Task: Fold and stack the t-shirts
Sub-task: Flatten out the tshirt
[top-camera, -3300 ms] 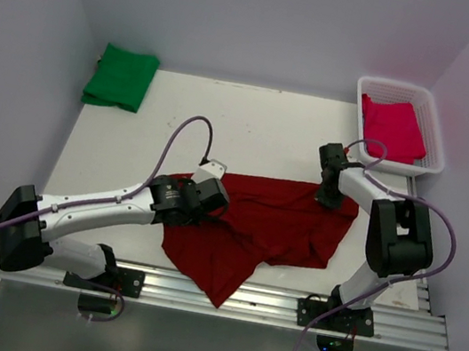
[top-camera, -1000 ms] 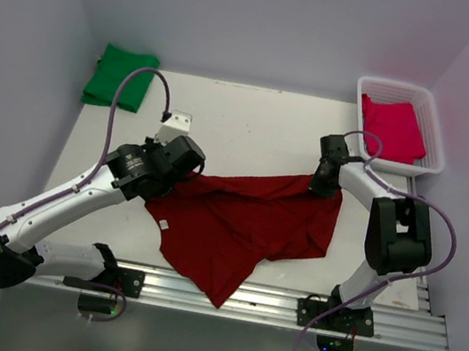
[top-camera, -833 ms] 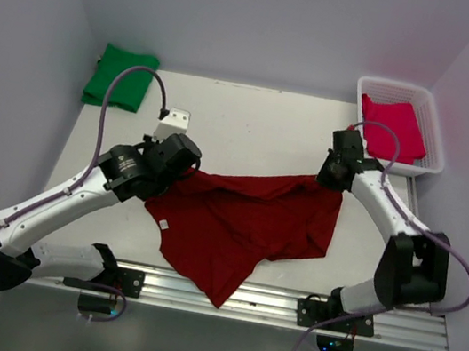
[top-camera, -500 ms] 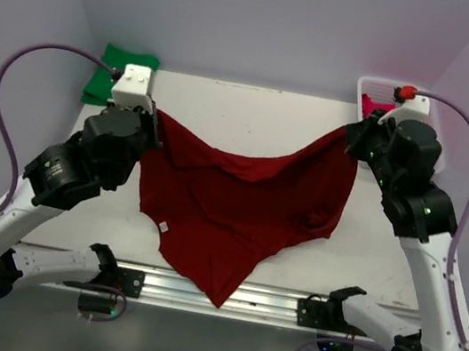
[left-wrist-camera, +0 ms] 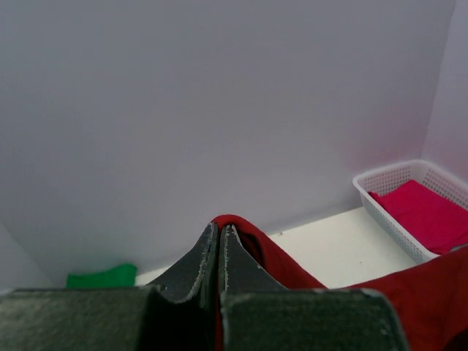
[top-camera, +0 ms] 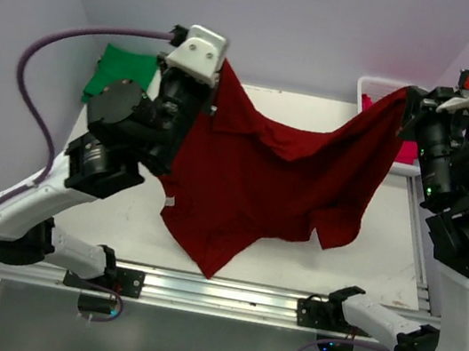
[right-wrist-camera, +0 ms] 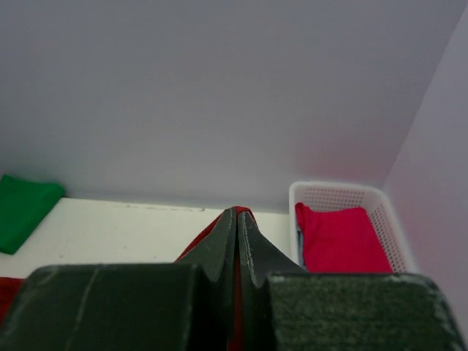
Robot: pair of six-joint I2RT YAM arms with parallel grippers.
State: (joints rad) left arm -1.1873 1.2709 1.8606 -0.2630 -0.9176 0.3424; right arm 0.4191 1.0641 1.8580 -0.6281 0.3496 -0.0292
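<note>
Holding up the dark maroon-red soft cloth t-shirt [top-camera: 278, 183] high over the white table [top-camera: 273, 105], spread out between two arms. Pinching one top edge at 11 o'clock with the left tool [left-wrist-camera: 220, 228], shut tight on the cloth. Pinching the other top edge at 1 o'clock with the right tool [right-wrist-camera: 236, 212], shut tight on it too. Sagging in the middle and drooping to a point toward 6 o'clock, so likely light, soft and floppy. Cannot break, but could slide out of a thin pinch. Best grabbed on a thick seam near a corner, with both grips level, to hang flat. Waiting at 10 o'clock: the folded bright green cloth t-shirt [top-camera: 118, 75]. Lying at 2 o'clock in the white plastic lattice basket [right-wrist-camera: 333, 191]: the pinkish-red cloth t-shirt [right-wrist-camera: 340, 238].
</note>
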